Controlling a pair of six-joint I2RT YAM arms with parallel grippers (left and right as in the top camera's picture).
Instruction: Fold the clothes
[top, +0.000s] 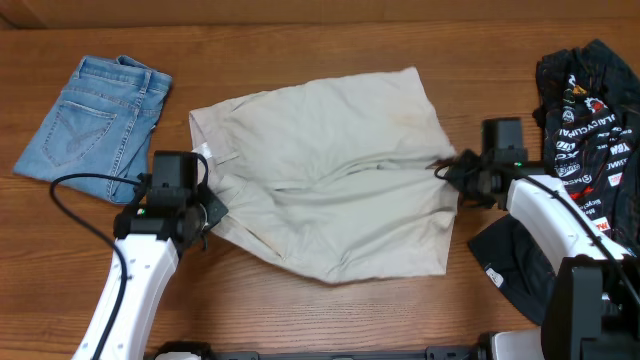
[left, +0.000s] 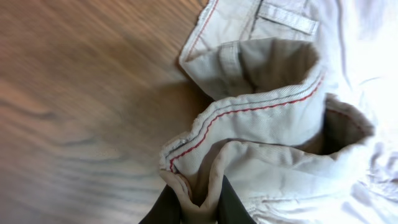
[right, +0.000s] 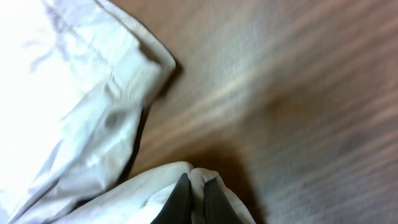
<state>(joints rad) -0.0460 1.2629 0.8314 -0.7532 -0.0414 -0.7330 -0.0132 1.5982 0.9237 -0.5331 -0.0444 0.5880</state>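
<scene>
1. Overhead: I see the beige shorts (top: 330, 180) spread mid-surface (top: 300, 60). The denim shorts (top: 95, 125) lie at the left and the black jersey (top: 590, 110) at the right.
2. Left wrist: the left pincer (left: 198, 202) is narrow and pinches the folded waistband (left: 249, 118).
3. Right wrist: the right pincer (right: 193, 193) is narrow and pinches the opposite edge.

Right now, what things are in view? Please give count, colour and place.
plain beige cotton shorts: one, beige, table centre, spread
light-blue denim shorts: one, light blue, far left, folded
black logo-printed jersey: one, black with white print, right edge
dark cloth piece: one, black, beside right arm, kind unclear
brown wooden table: one, brown, under everything
left gripper: one, black, shut on beige shorts' left edge
right gripper: one, black, shut on their right edge
</scene>
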